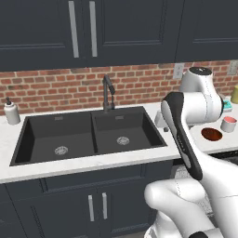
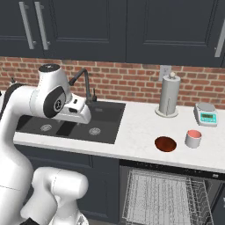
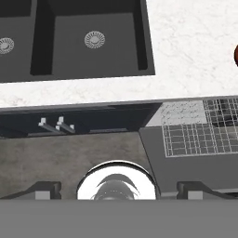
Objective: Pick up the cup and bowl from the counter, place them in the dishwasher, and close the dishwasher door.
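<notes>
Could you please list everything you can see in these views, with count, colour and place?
Cup: one, pale grey with salmon-red inside, on the counter right of the bowl.
Bowl: one, reddish-brown, on the counter above the dishwasher.
Counter: one, white marbled, under the brick wall.
Sink: one, black, double basin, set in the counter.
Tap: one, dark, behind the sink.
Dishwasher rack: one, silver wire, pulled out below the counter.
Paper towel holder: one, pale grey, upright by the wall.
Scale: one, grey and teal, near the wall.
Soap bottle: one, white, left of the sink.
Gripper: one, dark fingertips, open, holding nothing.
</notes>
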You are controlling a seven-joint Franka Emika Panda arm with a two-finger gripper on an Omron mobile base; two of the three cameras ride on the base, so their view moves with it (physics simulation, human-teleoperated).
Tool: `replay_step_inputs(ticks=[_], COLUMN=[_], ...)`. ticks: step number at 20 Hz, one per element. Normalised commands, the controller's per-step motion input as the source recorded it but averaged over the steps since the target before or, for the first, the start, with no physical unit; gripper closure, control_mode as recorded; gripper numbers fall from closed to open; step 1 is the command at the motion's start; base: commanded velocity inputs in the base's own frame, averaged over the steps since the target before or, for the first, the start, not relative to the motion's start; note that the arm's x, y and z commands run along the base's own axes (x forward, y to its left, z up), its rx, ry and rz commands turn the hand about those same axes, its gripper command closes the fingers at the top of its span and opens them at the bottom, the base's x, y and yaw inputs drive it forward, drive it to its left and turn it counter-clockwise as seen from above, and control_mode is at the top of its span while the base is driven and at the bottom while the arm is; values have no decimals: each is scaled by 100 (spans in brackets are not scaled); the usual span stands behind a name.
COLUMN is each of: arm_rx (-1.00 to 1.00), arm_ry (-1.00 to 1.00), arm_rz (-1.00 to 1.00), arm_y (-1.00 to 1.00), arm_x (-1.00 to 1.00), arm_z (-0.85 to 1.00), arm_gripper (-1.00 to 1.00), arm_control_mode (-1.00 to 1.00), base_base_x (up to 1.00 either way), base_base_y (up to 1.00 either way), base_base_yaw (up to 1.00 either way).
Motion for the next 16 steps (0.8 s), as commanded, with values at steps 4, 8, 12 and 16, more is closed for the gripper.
replay_step_inputs(ticks=[4, 8, 12, 16], arm_rx=[0, 0, 0, 0], arm_ry=[0, 0, 0, 0], arm_rz=[0, 0, 0, 0], arm_y=[0, 0, 0, 0], arm_x=[0, 0, 0, 0], arm_z=[0, 0, 0, 0], arm_gripper=[-100, -100, -100, -100], arm_control_mode=[100, 100, 100, 100], base_base_x=[-26, -38, -37, -33], base_base_y=[0, 0, 0, 10], base_base_yaw=[-1, -9, -15, -20])
